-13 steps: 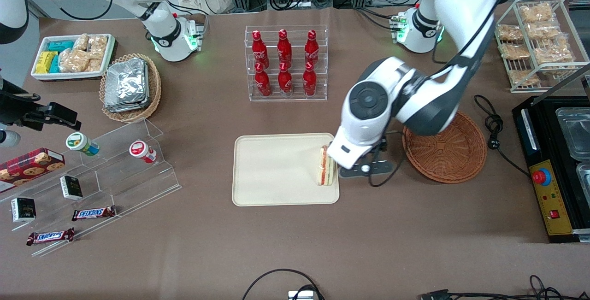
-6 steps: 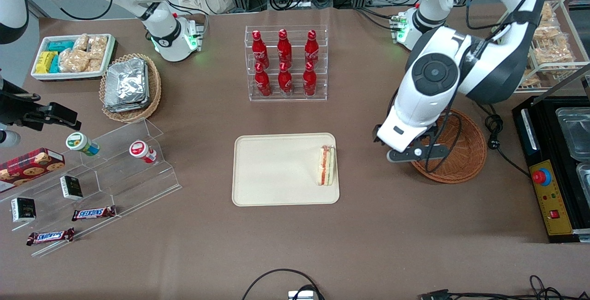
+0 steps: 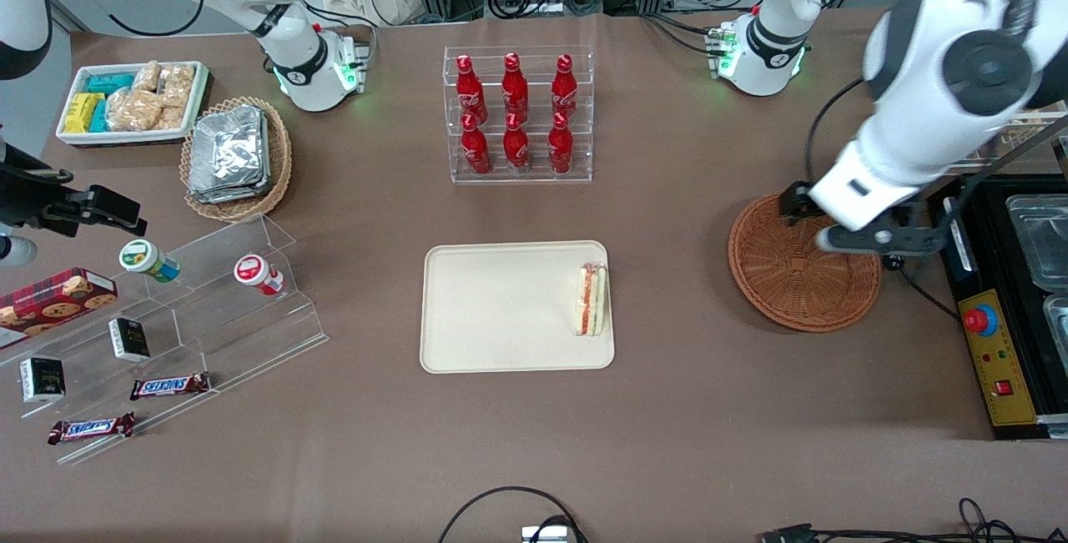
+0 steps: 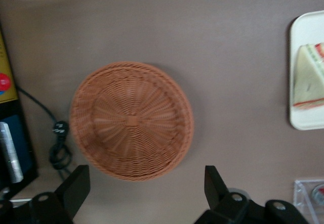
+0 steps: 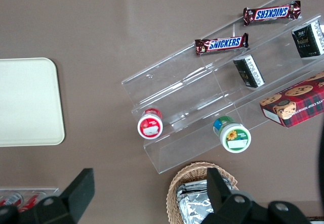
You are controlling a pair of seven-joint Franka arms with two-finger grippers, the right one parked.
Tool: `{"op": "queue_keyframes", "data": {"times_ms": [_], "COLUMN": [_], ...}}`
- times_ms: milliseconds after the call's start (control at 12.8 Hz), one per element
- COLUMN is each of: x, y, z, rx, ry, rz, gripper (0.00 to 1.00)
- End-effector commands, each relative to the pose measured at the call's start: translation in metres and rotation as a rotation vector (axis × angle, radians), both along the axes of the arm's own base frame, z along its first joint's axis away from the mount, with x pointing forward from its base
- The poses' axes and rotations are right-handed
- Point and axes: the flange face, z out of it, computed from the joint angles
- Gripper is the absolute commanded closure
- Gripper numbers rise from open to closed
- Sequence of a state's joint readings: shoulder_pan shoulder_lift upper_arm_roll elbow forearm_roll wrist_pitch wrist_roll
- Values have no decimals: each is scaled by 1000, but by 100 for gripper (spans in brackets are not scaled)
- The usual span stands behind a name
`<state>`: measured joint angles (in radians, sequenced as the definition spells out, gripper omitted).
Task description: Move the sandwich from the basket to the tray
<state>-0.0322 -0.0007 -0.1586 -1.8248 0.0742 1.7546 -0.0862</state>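
The sandwich (image 3: 591, 300) is seen lying on the tray (image 3: 492, 309); the gripper (image 4: 144, 196) is held above the wicker basket (image 3: 793, 284), jaws apart.

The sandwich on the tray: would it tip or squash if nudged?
The sandwich stands on a narrow edge near the tray's rim, so it may topple. Soft bread probably squashes. The open hand hovers above the empty basket.

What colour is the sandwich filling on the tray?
Red, orange and green stripes between pale bread on the sandwich, clearest in the front view. The open gripper hangs above the basket.
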Motion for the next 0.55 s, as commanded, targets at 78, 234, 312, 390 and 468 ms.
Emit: {"op": "queue_keyframes", "data": {"times_ms": [78, 234, 312, 390, 468], "x": [-4, 10, 24, 35, 42], "y": [68, 92, 91, 88, 84], "z": [15, 20, 22, 23, 27], "rx": [-91, -125, -118, -116, -121], "ry": [22, 36, 27, 41, 55], "rz": [-8, 23, 19, 6, 0], "gripper": [0, 0, 0, 0, 0]}}
